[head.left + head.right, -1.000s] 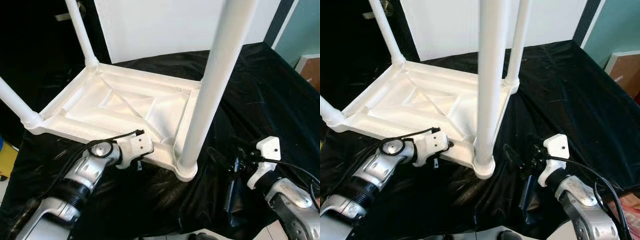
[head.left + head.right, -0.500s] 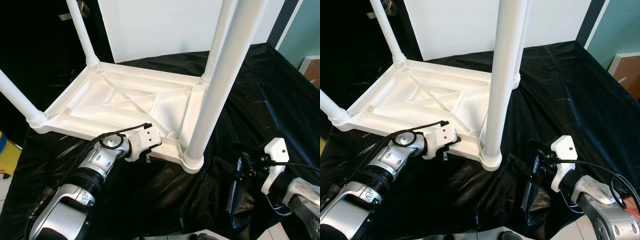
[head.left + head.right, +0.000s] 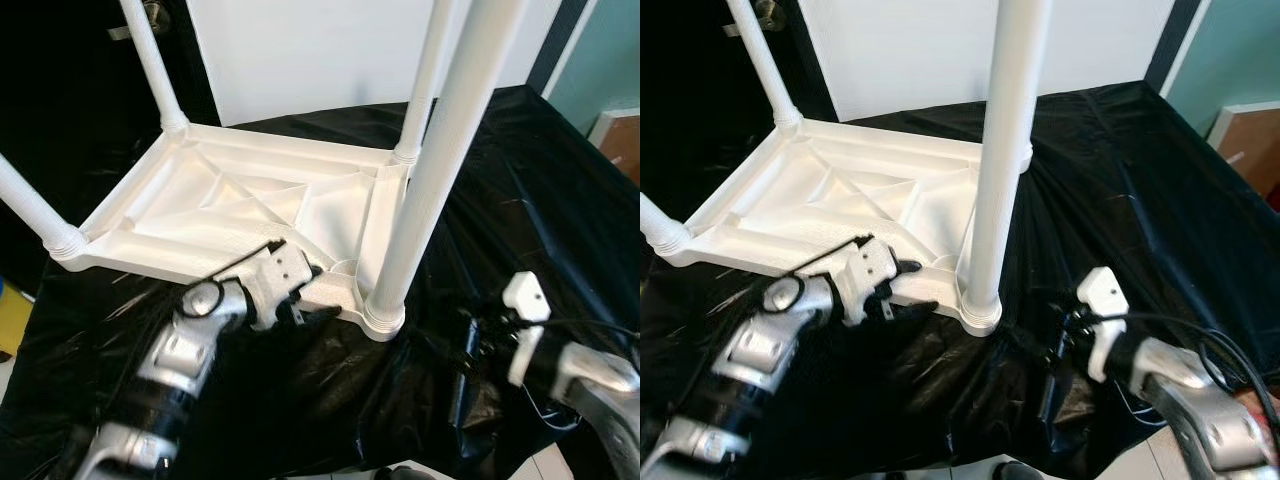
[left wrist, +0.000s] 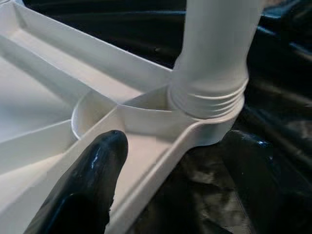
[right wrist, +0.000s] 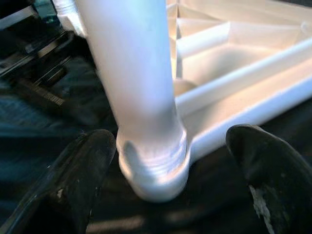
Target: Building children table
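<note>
Across the middle of the left eye view, on a black plastic sheet (image 3: 520, 170): one white children's table (image 3: 240, 205), upside down, ribbed underside facing up, spanning from the left edge to just right of centre.

Legs, four, white, tubular, standing up from the corners:
- near leg (image 3: 440, 160), tallest in frame, running from the top edge down to a ringed socket at lower centre;
- far right leg (image 3: 425, 85), partly behind the near leg, upper centre;
- far left leg (image 3: 150, 60), upper left;
- near left leg (image 3: 30, 205), cut off by the left edge.

Left gripper (image 3: 305, 300), lower centre-left: silver arm rising from the bottom left corner, white wrist housing against the table's near rim, just beside the near leg's socket. In the left wrist view its black fingers (image 4: 85, 183) stand apart, one over the inside of the rim, the other over the black sheet outside it; whether they press on the rim cannot be told.

Right gripper (image 3: 1050, 375), lower right: black fingers pointing left, nearly level, toward the near leg, near the socket but apart from it. In the right wrist view the fingers (image 5: 73, 180) are spread wide, with the foot of the near leg between them and untouched.

Background: white wall panel (image 3: 320, 50), top centre; teal wall (image 3: 610, 50), upper right.
</note>
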Robot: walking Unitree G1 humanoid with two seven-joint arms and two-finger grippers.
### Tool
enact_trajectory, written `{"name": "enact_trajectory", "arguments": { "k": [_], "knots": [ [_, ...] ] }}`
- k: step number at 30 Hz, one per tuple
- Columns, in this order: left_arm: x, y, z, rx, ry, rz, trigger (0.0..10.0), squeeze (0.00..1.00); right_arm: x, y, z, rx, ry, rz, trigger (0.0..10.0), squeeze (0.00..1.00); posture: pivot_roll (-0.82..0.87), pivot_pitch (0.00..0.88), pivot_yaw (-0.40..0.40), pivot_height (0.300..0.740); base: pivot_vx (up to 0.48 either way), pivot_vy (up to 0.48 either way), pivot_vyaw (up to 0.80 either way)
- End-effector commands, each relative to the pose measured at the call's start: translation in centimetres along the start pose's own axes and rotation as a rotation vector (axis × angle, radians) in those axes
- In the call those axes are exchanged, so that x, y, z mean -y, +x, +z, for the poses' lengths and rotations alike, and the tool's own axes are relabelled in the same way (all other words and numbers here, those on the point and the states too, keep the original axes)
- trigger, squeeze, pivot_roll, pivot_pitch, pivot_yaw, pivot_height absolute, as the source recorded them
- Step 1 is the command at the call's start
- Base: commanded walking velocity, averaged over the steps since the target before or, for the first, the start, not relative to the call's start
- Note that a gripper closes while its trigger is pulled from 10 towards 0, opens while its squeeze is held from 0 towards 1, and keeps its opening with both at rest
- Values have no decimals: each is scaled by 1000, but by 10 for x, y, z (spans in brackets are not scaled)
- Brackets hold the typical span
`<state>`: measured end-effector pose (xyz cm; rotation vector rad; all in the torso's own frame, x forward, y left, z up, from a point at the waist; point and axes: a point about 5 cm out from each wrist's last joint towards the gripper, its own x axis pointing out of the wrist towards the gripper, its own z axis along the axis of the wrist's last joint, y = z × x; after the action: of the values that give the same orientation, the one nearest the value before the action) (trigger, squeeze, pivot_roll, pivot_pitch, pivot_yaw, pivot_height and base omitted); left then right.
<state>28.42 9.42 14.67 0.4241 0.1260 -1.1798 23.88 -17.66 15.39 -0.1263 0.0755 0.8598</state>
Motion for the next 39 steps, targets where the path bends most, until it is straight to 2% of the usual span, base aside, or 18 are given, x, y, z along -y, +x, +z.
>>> {"name": "enact_trajectory", "arguments": {
  "k": [1, 2, 3, 4, 9, 10, 11, 12, 16, 17, 18, 19, 30, 33, 35, 36, 38, 39],
  "knots": [
    [-3, -2, 1, 6, -22, 112, 10000, 0, 0, 2, -5, -12, -5, 2, 10000, 0, -36, 60, -2, 740, 0, 0, 0],
    [-3, -2, 1, 6, -22, 112, 10000, 0, 0, 2, -5, -12, -5, 2, 10000, 0, -36, 60, -2, 740, 0, 0, 0],
    [1, -3, 4, 26, -46, 110, 10000, 592, 0, 6, -5, -4, 3, 12, 10000, 0, -26, 55, -2, 740, 0, 0, 0],
    [7, -3, 8, 50, -67, 97, 10000, 1000, -1, 11, -6, 4, 5, 28, 10000, 1000, -26, 55, -2, 740, 0, 0, 0],
    [15, -5, 13, 66, -70, 79, 10000, 1000, -1, 19, -6, 17, 5, 41, 10000, 1000, -10, 50, -4, 740, 0, 0, 0],
    [19, -5, 15, 65, -56, 70, 10000, 1000, -1, 24, -6, 22, 2, 45, 10000, 451, -6, 49, -4, 740, 0, 0, 0],
    [19, -5, 15, 65, -56, 70, 10000, 1000, -1, 24, -6, 22, 2, 45, 10000, 451, -6, 49, -4, 740, 0, 0, 0],
    [23, -5, 18, 71, -40, 61, 10000, 0, 1, 30, -7, 28, -6, 45, 10000, 0, -5, 48, -3, 740, 0, 0, 0],
    [31, -3, 25, 84, -23, 57, 10000, 0, 6, 44, -6, 44, -31, 33, 10000, 0, 0, 50, -6, 740, 0, 0, 0],
    [33, -1, 27, 91, -16, 65, 10000, 0, 8, 49, -6, 52, -39, 7, 2627, 0, 2, 50, -8, 740, 0, 0, 0],
    [33, -1, 27, 91, -16, 65, 10000, 0, 8, 49, -6, 52, -39, 7, 2627, 0, 2, 50, -8, 740, 0, 0, 0],
    [35, -1, 29, 92, -14, 72, 10000, 0, 10, 52, -6, 58, -45, -11, 0, 0, 2, 53, -11, 740, 0, 0, 0],
    [42, 3, 38, 123, -60, 134, 10000, 0, 2, 56, -17, 52, 28, -193, 0, 0, 4, 69, -24, 740, 0, 0, 0],
    [42, 3, 38, 123, -60, 134, 10000, 0, 2, 56, -17, 52, 28, -193, 0, 0, 4, 69, -24, 740, 0, 0, 0],
    [44, 3, 38, 125, -68, 140, 10000, 0, -4, 58, -17, 63, 65, -247, 0, 0, 4, 70, -23, 740, 0, 0, 0],
    [47, 3, 39, 126, -80, 144, 10000, 0, -10, 62, -16, 84, 113, -350, 0, 0, 3, 75, -21, 740, 0, 0, 0],
    [47, 3, 39, 126, -80, 144, 10000, 0, -10, 62, -16, 84, 113, -350, 0, 0, 3, 75, -21, 740, 0, 0, 0],
    [49, 4, 40, 127, -89, 148, 10000, 0, -14, 65, -17, 91, 149, -450, 0, 0, 6, 79, -19, 740, 0, 0, 0]
  ]
}}
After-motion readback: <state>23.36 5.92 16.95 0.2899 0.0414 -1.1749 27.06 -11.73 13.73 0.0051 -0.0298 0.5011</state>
